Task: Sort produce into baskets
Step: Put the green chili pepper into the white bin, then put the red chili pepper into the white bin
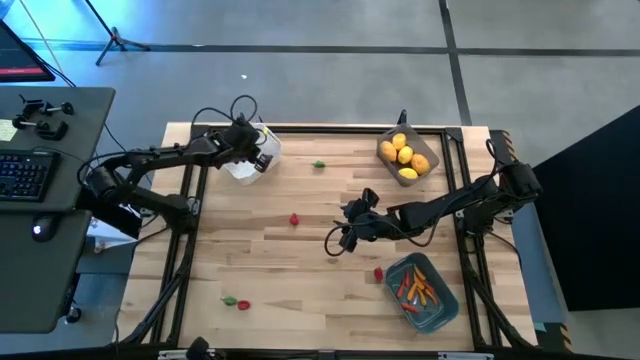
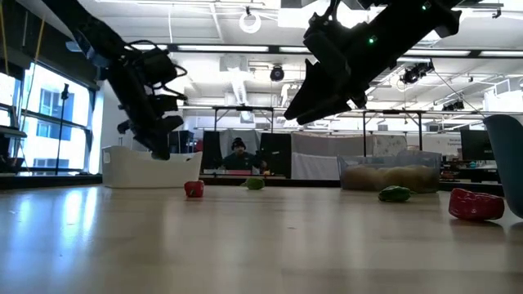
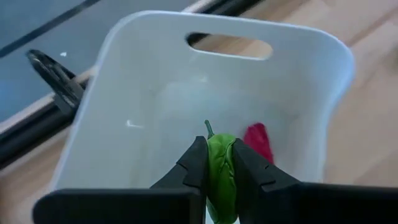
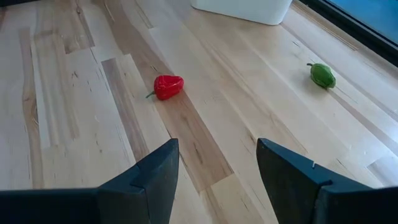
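From above, the left tool (image 1: pixel 255 150) hangs over the white bin (image 1: pixel 250 160) at the far left of the desk (image 1: pixel 300 290), and the right tool (image 1: pixel 348 232) hovers mid-desk with its fingers spread. The grey bin (image 1: pixel 408 155) of yellow fruit (image 1: pixel 403 155) stands far right; the blue bin (image 1: pixel 425 292) with orange pieces (image 1: pixel 418 288) sits near right, a red pepper (image 1: pixel 378 272) just beside it. Another red pepper (image 1: pixel 295 219) lies mid-desk, a green pepper (image 1: pixel 319 164) farther back, and a red and green pair (image 1: pixel 237 302) near left. At desk level, both arms hang above the wood, with a person seated far behind. From the left wrist, the fingers (image 3: pixel 194 163) pinch a green pepper (image 3: pixel 221 174) above the white bin (image 3: pixel 112 93), which holds a red piece (image 3: pixel 258 140). From the right wrist, the spread fingers (image 4: pixel 158 168) face a red pepper (image 4: pixel 168 86) and a green one (image 4: pixel 322 74), well apart.
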Tool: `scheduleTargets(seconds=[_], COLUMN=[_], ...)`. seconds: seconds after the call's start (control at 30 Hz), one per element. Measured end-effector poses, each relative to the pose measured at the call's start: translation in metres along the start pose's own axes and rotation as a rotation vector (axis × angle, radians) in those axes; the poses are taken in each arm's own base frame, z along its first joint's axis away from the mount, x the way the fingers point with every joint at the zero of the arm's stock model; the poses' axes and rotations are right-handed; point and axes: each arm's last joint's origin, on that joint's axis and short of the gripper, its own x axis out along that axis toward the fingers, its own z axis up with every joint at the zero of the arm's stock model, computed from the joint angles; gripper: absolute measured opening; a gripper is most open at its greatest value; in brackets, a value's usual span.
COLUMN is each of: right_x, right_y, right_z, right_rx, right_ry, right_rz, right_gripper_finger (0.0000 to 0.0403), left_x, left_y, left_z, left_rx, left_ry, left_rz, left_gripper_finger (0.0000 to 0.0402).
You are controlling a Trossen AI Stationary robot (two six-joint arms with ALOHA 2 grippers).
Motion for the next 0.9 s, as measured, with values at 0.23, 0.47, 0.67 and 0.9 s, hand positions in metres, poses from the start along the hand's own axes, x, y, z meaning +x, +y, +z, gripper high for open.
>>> scheduleTargets(seconds=[0.23, 0.47, 0.67, 0.9], right_x=[0.0, 0.0, -0.003, -0.02], right_y=[0.0, 0.0, 0.002, 0.014], right_z=[0.0, 0.001, -0.001, -0.008], right_rx=[0.0, 0.067, 0.122, 0.128], right_ry=[0.0, -0.001, 0.052, 0.295], right_rz=[0.0, 0.002, 0.069, 0.123], right_gripper_finger=[0.0206, 0.0206, 0.0206, 0.0206], left_x=[0.003, 0.001, -0.021, -0.057], left_y=[0.002, -0.005, -0.03, -0.074], left_z=[-0.005, -0.007, 0.001, 0.005], left_rx=[0.035, 0.086, 0.143, 0.204], left_ry=[0.001, -0.022, -0.162, -0.373], left_rz=[-0.027, -0.049, -0.109, -0.294], left_gripper_finger=[0.0078, 0.016, 0.018, 0.0181])
